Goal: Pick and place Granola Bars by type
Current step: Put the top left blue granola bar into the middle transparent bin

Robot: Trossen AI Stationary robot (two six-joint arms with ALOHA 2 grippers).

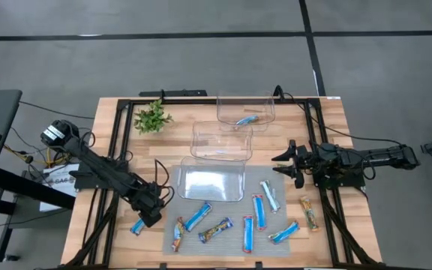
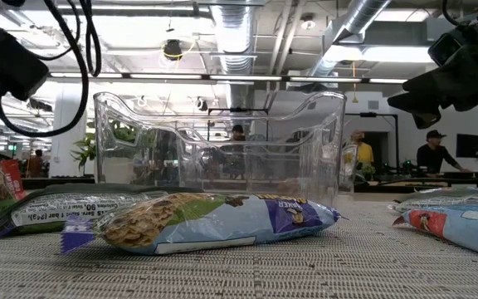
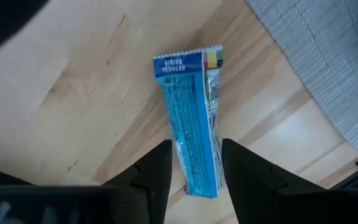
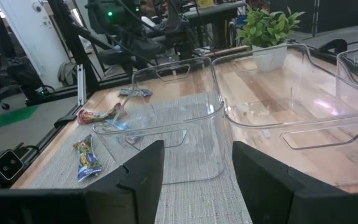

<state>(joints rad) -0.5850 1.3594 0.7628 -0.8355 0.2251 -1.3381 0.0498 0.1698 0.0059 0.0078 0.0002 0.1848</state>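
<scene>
A bright blue granola bar (image 3: 188, 112) lies flat on the bare wood near the table's front left (image 1: 137, 226), just off the grey mat. My left gripper (image 3: 196, 146) points down over it (image 1: 150, 216), open. Its two fingers stand on either side of the bar's nearer end with narrow gaps. Several more granola bars lie on the mat, among them blue ones (image 1: 197, 217) (image 1: 259, 210), multicoloured ones (image 1: 178, 234) (image 1: 214, 231) and an orange-brown one (image 1: 308, 212). My right gripper (image 1: 283, 165) waits open at the table's right (image 4: 194, 180).
Three clear bins stand in a row from the middle to the far edge: near (image 1: 212, 180), middle (image 1: 222, 141) and far (image 1: 246, 111), the far one holding a blue bar (image 1: 246, 120). A small potted plant (image 1: 152, 118) stands at the far left. The grey mat (image 1: 231, 244) covers the front.
</scene>
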